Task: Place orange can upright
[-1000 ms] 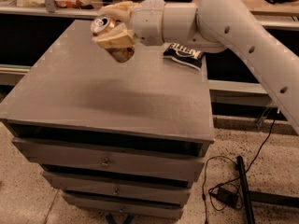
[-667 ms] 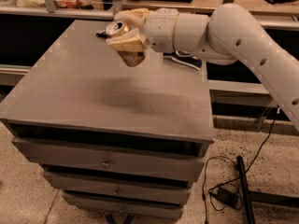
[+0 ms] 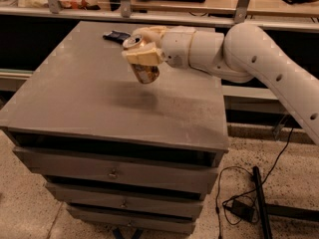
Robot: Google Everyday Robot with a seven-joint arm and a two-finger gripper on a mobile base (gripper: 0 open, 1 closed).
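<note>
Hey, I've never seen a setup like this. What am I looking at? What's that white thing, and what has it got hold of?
The white thing is a robot arm, reaching in from the right. There is only one picture, looking down at a grey cabinet with drawers; where the camera is mounted I cannot say. At the arm's tip is its gripper, two fingers shut on a small orange can. The can is held tilted in the air above the cabinet top, with its shadow on the surface below. A dark blue bag lies at the back of the top. Cables lie on the floor at the right.
</note>
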